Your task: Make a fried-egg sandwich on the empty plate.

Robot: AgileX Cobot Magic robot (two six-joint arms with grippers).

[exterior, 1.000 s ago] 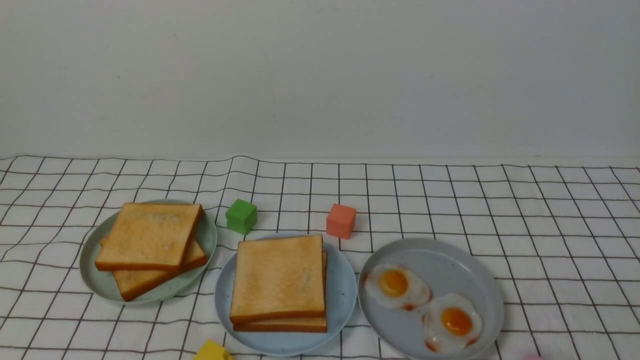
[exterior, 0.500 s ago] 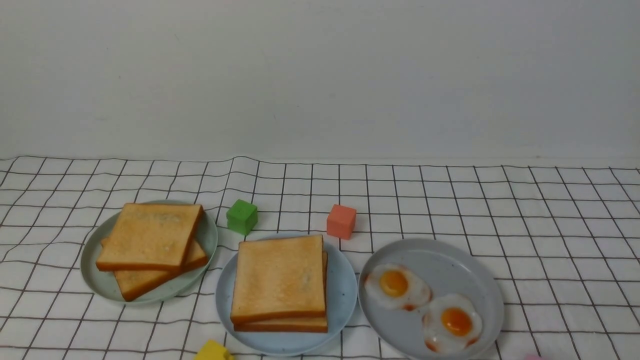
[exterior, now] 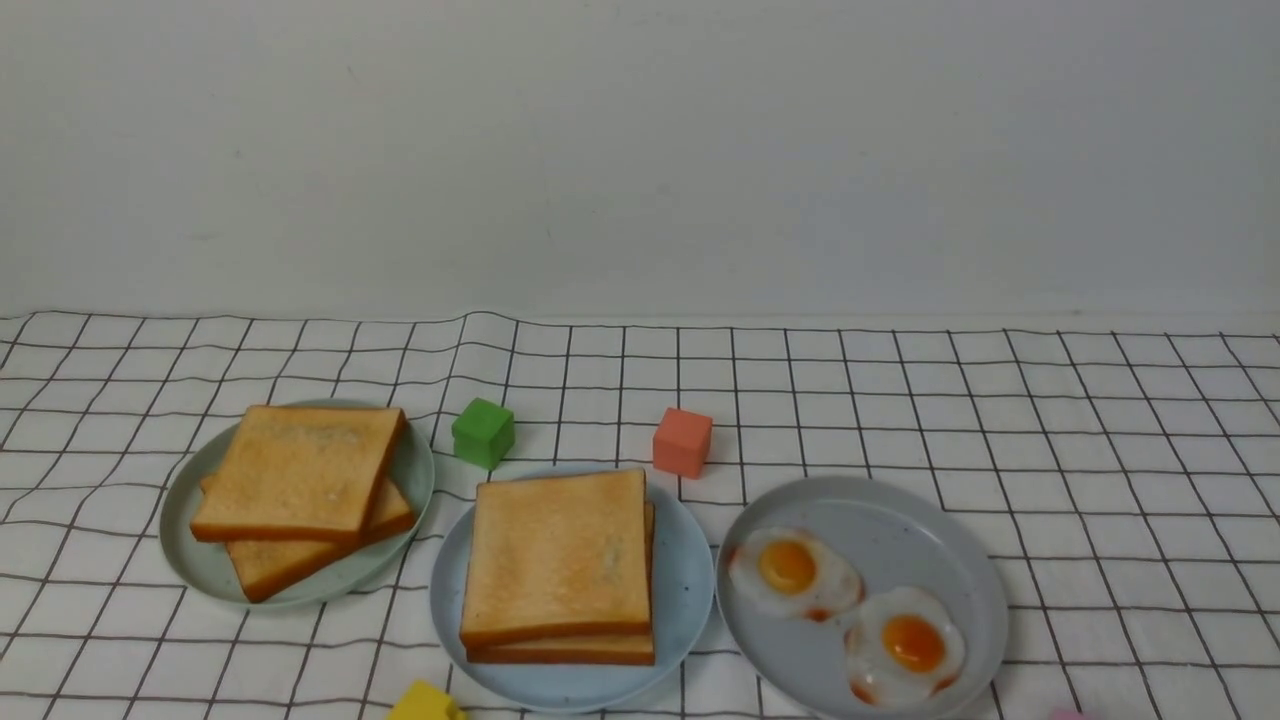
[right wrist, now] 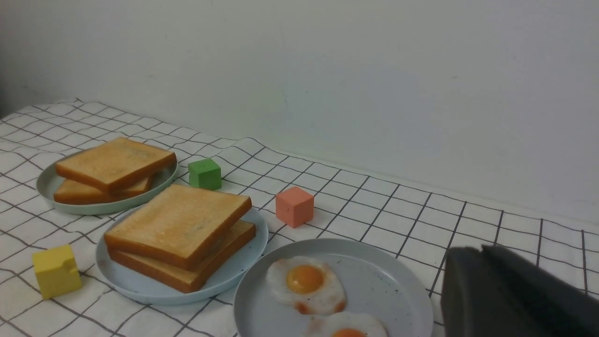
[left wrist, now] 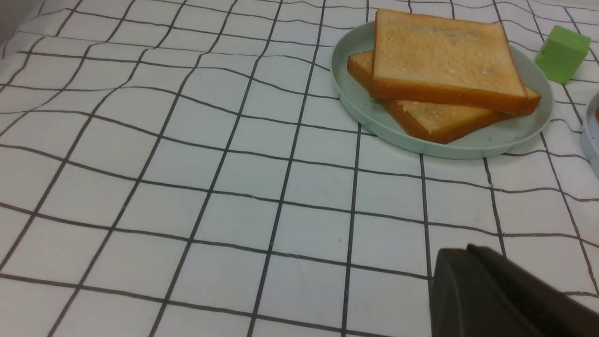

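we see two stacked golden-brown toast slices (exterior: 556,560) on the round light-blue plate (exterior: 690,590); grey plate (exterior: 900,520) at three o'clock; our left gripper (left wrist: 496,295) pressed together; right gripper (right wrist: 510,295) shut.

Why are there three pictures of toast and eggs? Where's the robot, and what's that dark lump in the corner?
The robot has two arms and three cameras. One camera sits between the arms and looks forward; one rides on each wrist. That makes three pictures of one table.

The dark lump is part of the left gripper, the robot's pinching hand, seen by its own wrist camera. It is shut and holds nothing. The right gripper shows the same way; it is shut too.

On the checked cloth stand three plates: a pale green plate with two toasts, a light-blue plate with the sandwich, and a grey plate with two fried eggs. Little coloured cubes, like the green cube, sit nearby.
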